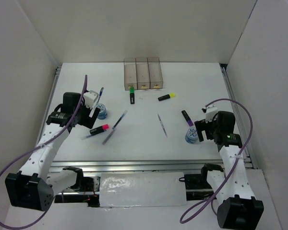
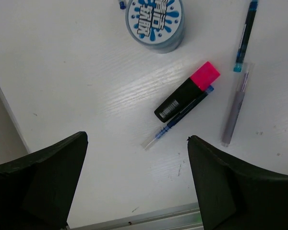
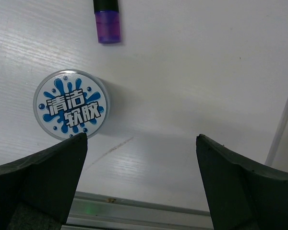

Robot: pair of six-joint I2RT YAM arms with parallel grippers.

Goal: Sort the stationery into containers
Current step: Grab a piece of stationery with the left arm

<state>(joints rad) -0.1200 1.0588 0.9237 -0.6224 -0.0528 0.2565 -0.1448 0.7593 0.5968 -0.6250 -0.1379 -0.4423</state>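
left gripper (image 2: pixel 136 138) released, wide, near pink highlighter (image 2: pixel 187 91) lying across pen (image 2: pixel 165 129) | right gripper (image 3: pixel 141 137) released, wide, cleaning gel tub (image 3: pixel 70 104) beside 1 finger | 3 boxes (image 1: pixel 141 73) at far edge

This looks like a robotics lab test cell rather than a home or office. The white table (image 1: pixel 201 96) is boxed in by plain white panels (image 1: pixel 144 28) along its left, far and right edges. A left arm (image 1: pixel 38 158) and a right arm (image 1: pixel 235 167), both in white and black, are mounted at the near edge by a bare aluminium rail (image 1: pixel 134 166). A purple cable (image 1: pixel 230 99) loops loose. Three joined clear boxes (image 1: pixel 141 74) sit at the far edge like set props.
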